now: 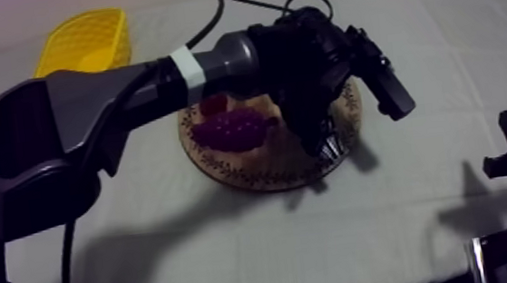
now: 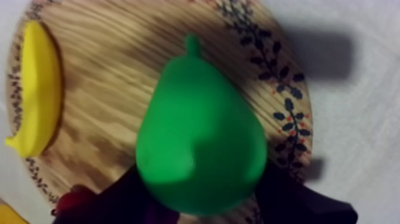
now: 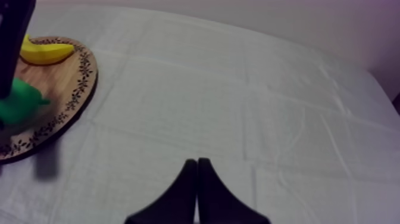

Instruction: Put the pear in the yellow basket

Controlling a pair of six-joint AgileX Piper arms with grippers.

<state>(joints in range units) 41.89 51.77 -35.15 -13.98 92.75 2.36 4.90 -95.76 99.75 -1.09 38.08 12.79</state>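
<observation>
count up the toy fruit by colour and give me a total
yellow: 1, the curved yellow banana
green: 1, the green pear
purple: 1, the bunch of purple grapes
red: 1, the small red fruit
total: 4

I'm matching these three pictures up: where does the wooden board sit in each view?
Top view: the wooden board lies mid-table, under the left claw.
Left wrist view: it lies beneath the pear, banana along its edge.
Right wrist view: it lies beyond the shut right claw, carrying banana and pear.
Shared landmark: its patterned rim.
</observation>
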